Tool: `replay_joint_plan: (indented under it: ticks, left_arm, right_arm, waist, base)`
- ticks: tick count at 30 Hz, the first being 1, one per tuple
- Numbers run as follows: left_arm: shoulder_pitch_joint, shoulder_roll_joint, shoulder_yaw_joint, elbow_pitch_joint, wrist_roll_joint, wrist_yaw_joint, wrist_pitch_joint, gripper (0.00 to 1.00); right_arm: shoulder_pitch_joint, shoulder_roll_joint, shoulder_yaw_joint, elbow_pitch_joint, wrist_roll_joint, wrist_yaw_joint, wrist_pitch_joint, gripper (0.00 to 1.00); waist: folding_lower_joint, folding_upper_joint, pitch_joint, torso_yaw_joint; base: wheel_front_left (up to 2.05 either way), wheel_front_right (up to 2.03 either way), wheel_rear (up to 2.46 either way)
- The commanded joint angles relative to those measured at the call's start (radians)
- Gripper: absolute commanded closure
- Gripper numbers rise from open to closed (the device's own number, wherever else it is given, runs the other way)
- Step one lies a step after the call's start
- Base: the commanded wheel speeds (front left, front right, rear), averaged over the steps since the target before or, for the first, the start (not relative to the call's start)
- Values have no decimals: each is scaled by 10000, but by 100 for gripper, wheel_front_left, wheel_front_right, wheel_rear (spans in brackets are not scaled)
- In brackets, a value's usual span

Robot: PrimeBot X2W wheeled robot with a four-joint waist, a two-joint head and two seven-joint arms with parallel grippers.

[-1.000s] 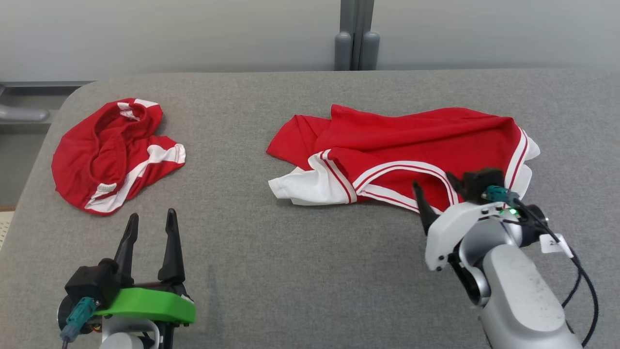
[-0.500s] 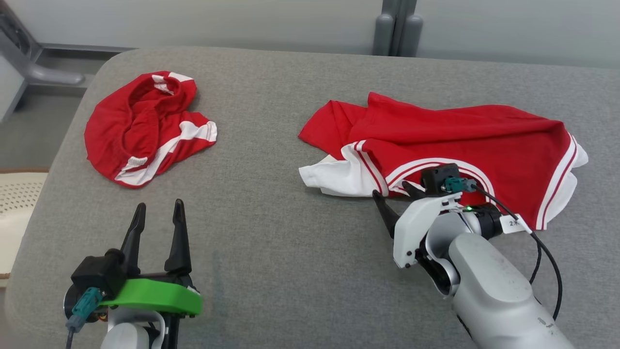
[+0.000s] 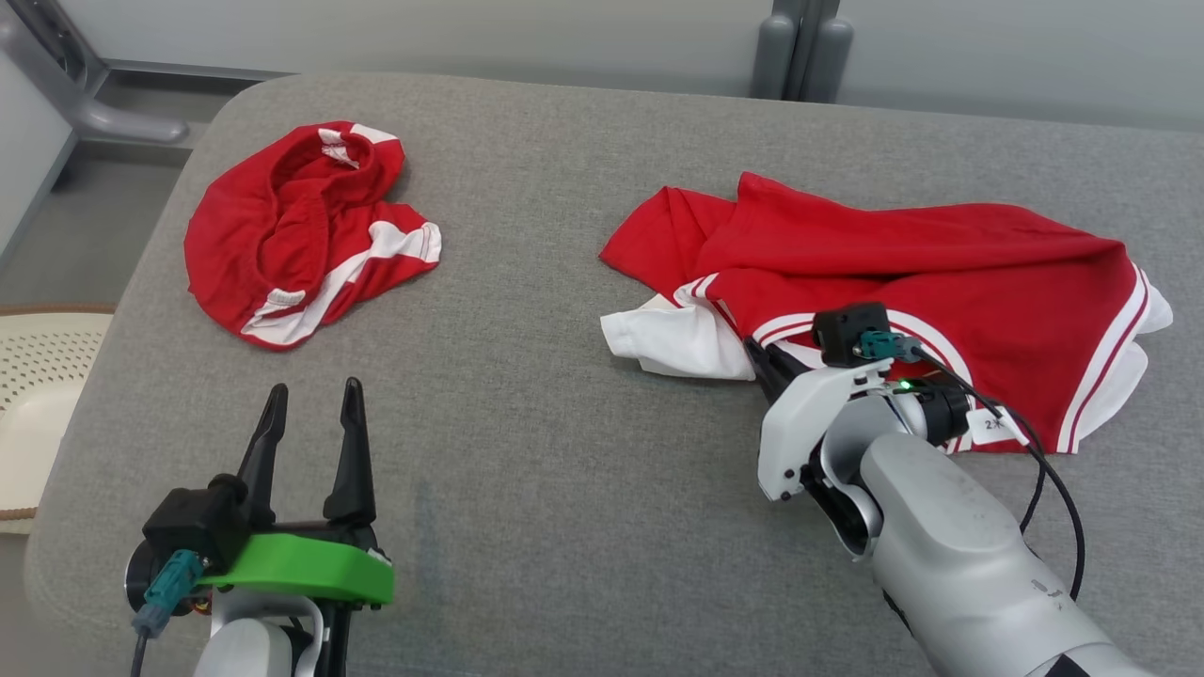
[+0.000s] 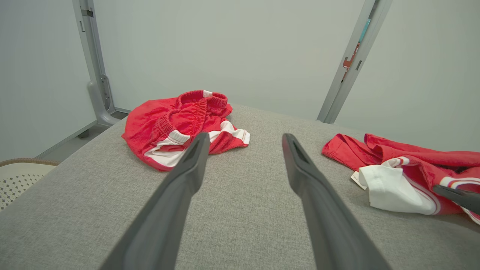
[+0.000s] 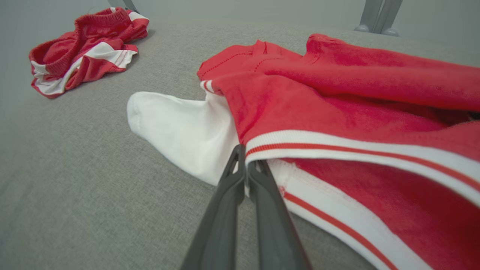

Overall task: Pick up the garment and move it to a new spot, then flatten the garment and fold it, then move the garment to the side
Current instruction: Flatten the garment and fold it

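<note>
The garment (image 3: 903,273) is a red jersey with white and red striped trim and a white sleeve, lying crumpled on the right of the grey table (image 3: 564,470). My right gripper (image 3: 760,355) is at its near edge beside the white sleeve. In the right wrist view the right gripper (image 5: 245,159) is shut on the striped hem of the garment (image 5: 337,112), with a sliver of white cloth between the fingers. At the lower left my left gripper (image 3: 315,400) hovers open over bare table, holding nothing. The left wrist view has the left gripper (image 4: 243,138) pointing between both cloths.
A second red and white cloth, shorts (image 3: 301,230), lies bunched at the table's far left (image 4: 180,123) (image 5: 82,48). A pale perforated basket (image 3: 38,395) stands off the left edge. Grey posts (image 3: 800,47) rise behind the table.
The head camera has shifted, so the whole scene sits further right. My right gripper has moved left along the garment's near hem and shut on it. The left gripper stays open.
</note>
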Motion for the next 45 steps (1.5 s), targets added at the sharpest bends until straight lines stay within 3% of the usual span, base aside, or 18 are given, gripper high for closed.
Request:
replay_joint_plan:
  ticks: [1,5,10,18,24,29,30,31,40,45]
  left_arm:
    - [-102,96,61,-32,57,-36,-5,0]
    - [65,175,96,-50,137,-36,-5,0]
    - [287,243,231,-100,190,-36,-5,0]
    - [606,216,309,-134,167,-36,-5,0]
    - [563,161,187,-134,180,-37,-5,0]
    - [460,152,84,-53,160,-37,-5,0]
    - [446,154,62,-40,154,-37,-5,0]
    - [436,165,42,-20,147,-35,-5,0]
    - [530,311,50,-28,93,-35,-5,0]
    - [425,310,23,-92,80,-35,-5,0]
  right_arm:
    - [144,-31,-186,117,212,-10,-88,100]
    - [367,-70,-469,141,-12,-10,-6,100]
    - [904,-777,-1133,-504,-448,-12,435,100]
    - [2716,-2034,-3303,-3290,-1406,-13,2612,100]
    - [4123,-2076,-5196,-5996,-2742,-13,4149,100]
    - [4816,-1628,-6450,-7423,-3773,-13,4781,100]
    - [4871,-1564,-6604,-7624,-3880,-13,4761,96]
    - [4911,-1494,-6705,-7699,-3952,-13,4743,0]
    - [5051,-724,-7498,-8914,-3305,-13,5348,0]
    - [4535,-620,-7675,-9410,-2850,-12,5552,0]
  waist:
    - [0,0,-63,-83]
    - [0,0,-233,-358]
    - [0,0,-469,-869]
    - [0,0,-759,-1726]
    - [0,0,-770,-2107]
    - [0,0,-797,-2179]
    - [0,0,-801,-2172]
    - [0,0,-808,-2160]
    - [0,0,-845,-1917]
    - [0,0,-662,-1814]
  base:
    - [0,0,0]
    - [0,0,0]
    - [0,0,0]
    - [0,0,0]
    - [0,0,0]
    - [0,0,0]
    - [0,0,0]
    - [0,0,0]
    - [0,0,0]
    - [0,0,0]
